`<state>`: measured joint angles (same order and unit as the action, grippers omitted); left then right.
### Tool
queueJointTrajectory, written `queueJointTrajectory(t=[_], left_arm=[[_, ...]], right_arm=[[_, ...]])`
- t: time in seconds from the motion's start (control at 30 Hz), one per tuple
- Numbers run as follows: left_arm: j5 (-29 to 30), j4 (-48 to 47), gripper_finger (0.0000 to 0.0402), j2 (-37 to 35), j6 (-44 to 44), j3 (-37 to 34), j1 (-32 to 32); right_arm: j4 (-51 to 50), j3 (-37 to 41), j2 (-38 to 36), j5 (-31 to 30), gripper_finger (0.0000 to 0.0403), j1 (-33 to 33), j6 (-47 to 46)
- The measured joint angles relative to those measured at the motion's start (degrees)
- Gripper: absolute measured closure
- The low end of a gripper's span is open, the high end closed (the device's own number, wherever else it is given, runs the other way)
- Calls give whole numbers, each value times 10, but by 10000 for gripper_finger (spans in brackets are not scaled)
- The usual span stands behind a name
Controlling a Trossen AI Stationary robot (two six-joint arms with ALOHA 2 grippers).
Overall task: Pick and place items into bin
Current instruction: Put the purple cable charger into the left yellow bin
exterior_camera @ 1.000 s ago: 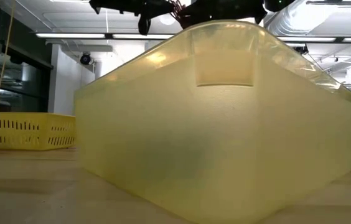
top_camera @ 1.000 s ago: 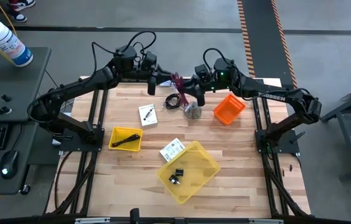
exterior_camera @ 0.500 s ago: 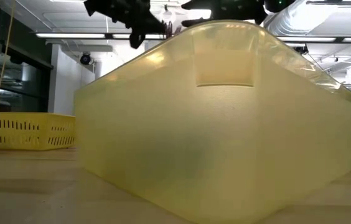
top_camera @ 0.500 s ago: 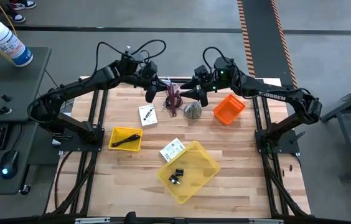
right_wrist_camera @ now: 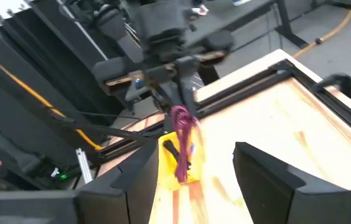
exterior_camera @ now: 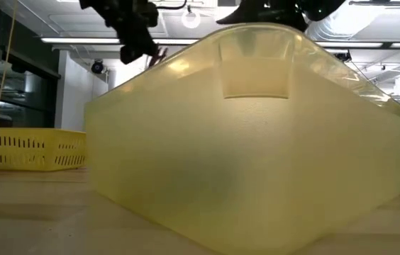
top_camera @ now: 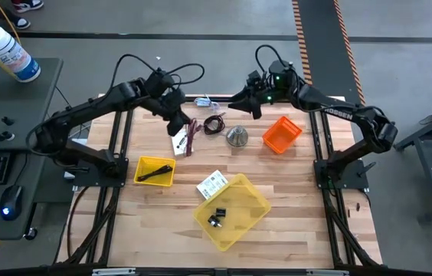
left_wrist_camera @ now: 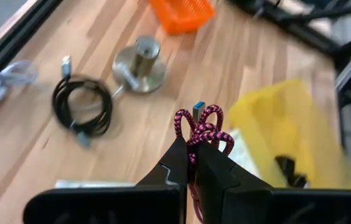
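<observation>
My left gripper [top_camera: 179, 126] is shut on a bundle of purple braided cable [left_wrist_camera: 200, 124] with a blue plug [left_wrist_camera: 198, 107]. It hovers over the white card [top_camera: 179, 143] at the table's far left. My right gripper [top_camera: 239, 100] stands open and holds nothing, up in the air at the far edge above the coiled black cable [top_camera: 214, 125]. The yellow bin [top_camera: 240, 201] stands in the near middle with a black clip [top_camera: 216, 217] inside. A white label card [top_camera: 212, 184] leans on the bin's far rim. My left gripper pinches the bundled purple loops [left_wrist_camera: 195, 139] between its two fingers, near one end of the bundle. The fingers slant down from the far left. The bundle hangs below the fingers [right_wrist_camera: 182, 134], lifted clear of the table.
A silver cone [top_camera: 237, 136] stands beside the black cable. An orange basket [top_camera: 281, 134] lies tilted at the far right. A small yellow tray [top_camera: 155, 170] with a black item sits at the left. A pale scrap [top_camera: 203, 101] lies at the far edge.
The purple cable hung between both grippers a second ago and now goes with the left one alone. My left gripper has tipped downward and carried it toward the table's near left. My right gripper has drawn back toward the far right edge.
</observation>
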<state>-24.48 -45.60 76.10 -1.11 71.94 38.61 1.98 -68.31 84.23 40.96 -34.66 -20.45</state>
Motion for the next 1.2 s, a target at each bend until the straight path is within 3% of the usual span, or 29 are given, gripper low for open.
queueJointTrajectory(t=[0.33, 0.6, 0.87, 1.2], left_arm=[[86, -158, 401, -63, 145, 0, -49], [179, -257, 401, -76, 204, 0, -157], [211, -324, 401, -56, 247, 0, -281], [253, -336, 401, 15, 292, 0, -368]], right_arm=[[-40, 0, 0, 0, 230, -14, 30], [-46, 0, 0, 1, 242, -13, 35], [-63, 0, 0, 0, 238, -13, 42], [-67, 0, 0, 0, 245, -13, 42]])
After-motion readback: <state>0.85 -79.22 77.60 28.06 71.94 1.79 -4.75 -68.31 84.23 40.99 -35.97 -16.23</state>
